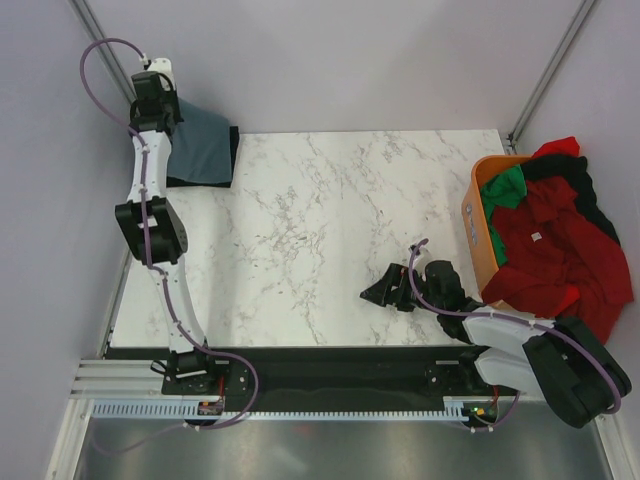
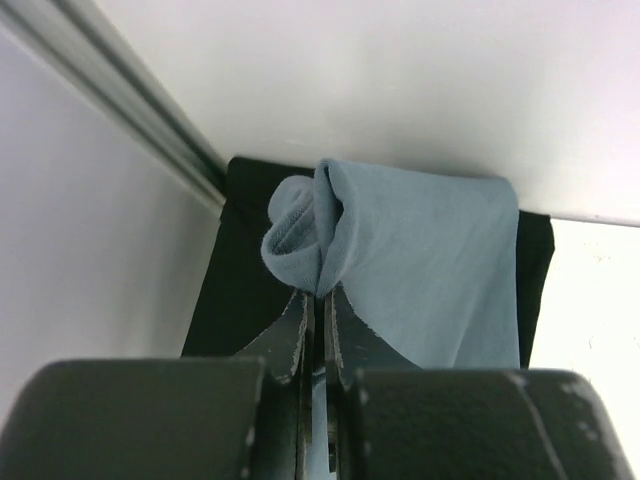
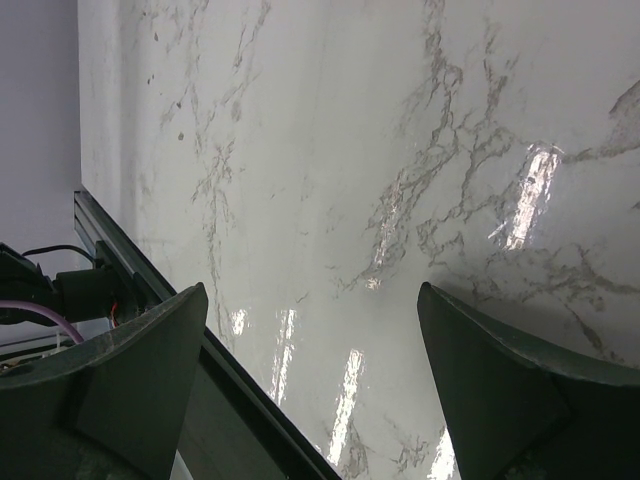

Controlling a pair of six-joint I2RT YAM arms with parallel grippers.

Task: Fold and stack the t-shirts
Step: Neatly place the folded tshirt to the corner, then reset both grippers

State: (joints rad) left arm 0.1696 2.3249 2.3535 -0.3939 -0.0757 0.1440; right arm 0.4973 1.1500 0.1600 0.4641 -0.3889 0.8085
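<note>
My left gripper (image 1: 168,108) is at the table's far left corner, shut on an edge of a folded blue-grey t-shirt (image 1: 200,145). In the left wrist view the gripper (image 2: 322,295) pinches a bunched fold of this shirt (image 2: 430,260), which lies over a folded black t-shirt (image 2: 235,285). The black shirt's edge (image 1: 234,150) shows in the top view. My right gripper (image 1: 380,293) is open and empty, low over the marble table (image 1: 320,240) near its front right. In the right wrist view its fingers (image 3: 150,370) frame bare marble (image 3: 340,200).
An orange basket (image 1: 480,225) stands at the table's right edge. It holds a heap of red t-shirts (image 1: 560,250), a green one (image 1: 503,187) and a black one (image 1: 585,190) spilling over its side. A metal frame post (image 2: 110,105) runs by the left corner.
</note>
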